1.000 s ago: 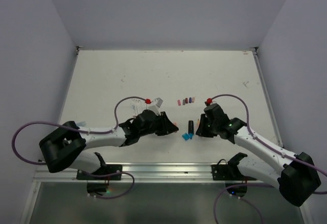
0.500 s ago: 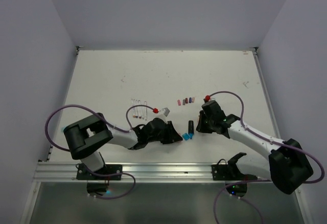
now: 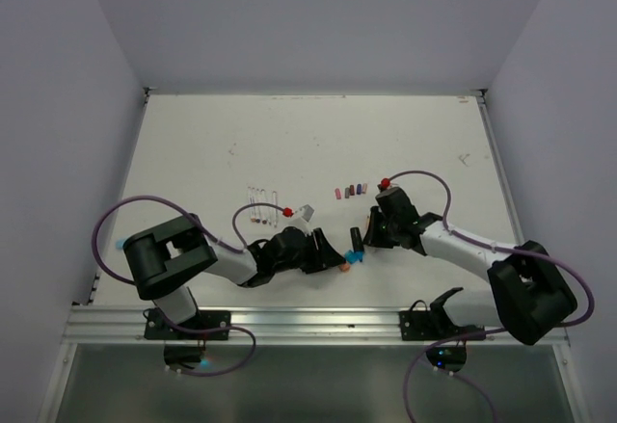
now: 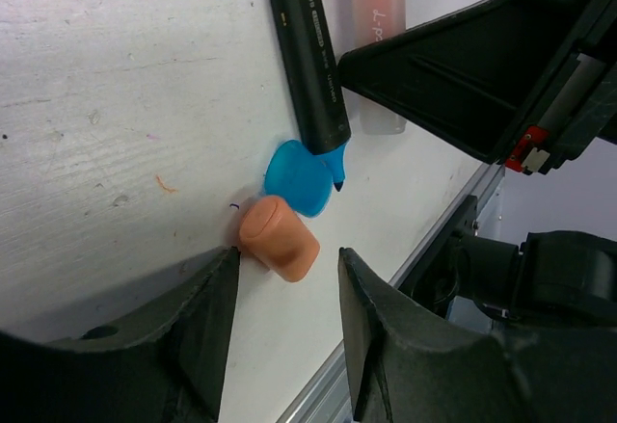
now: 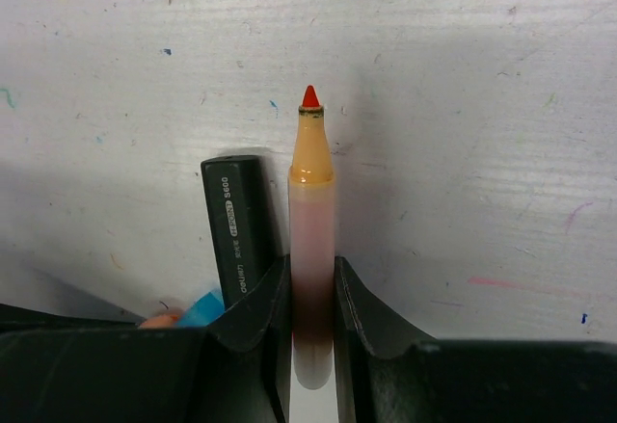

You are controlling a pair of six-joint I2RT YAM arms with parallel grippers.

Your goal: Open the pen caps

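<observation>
An orange cap (image 4: 280,240) lies loose on the table, just past the tips of my left gripper (image 4: 287,259), which is open with nothing between its fingers. A blue cap (image 4: 297,177) rests against it, at the blue tip of an uncapped black marker (image 4: 308,57). My right gripper (image 5: 311,264) is shut on a salmon marker body (image 5: 311,201), whose bare orange tip points away from the fingers. From above, the left gripper (image 3: 333,257) and the right gripper (image 3: 369,235) sit close together near the front edge, with the orange cap (image 3: 343,269) between them.
A row of small coloured caps (image 3: 352,191) lies behind the grippers. Thin white pen barrels (image 3: 260,201) lie to the left. The table's metal front rail (image 3: 318,319) runs close in front of the left gripper. The right arm's black gripper body (image 4: 482,66) fills the left wrist view's right side.
My left gripper came toward the front edge, then opened and let go of the orange cap, which now lies by the blue cap. The right gripper shifted slightly left, still holding the salmon marker.
</observation>
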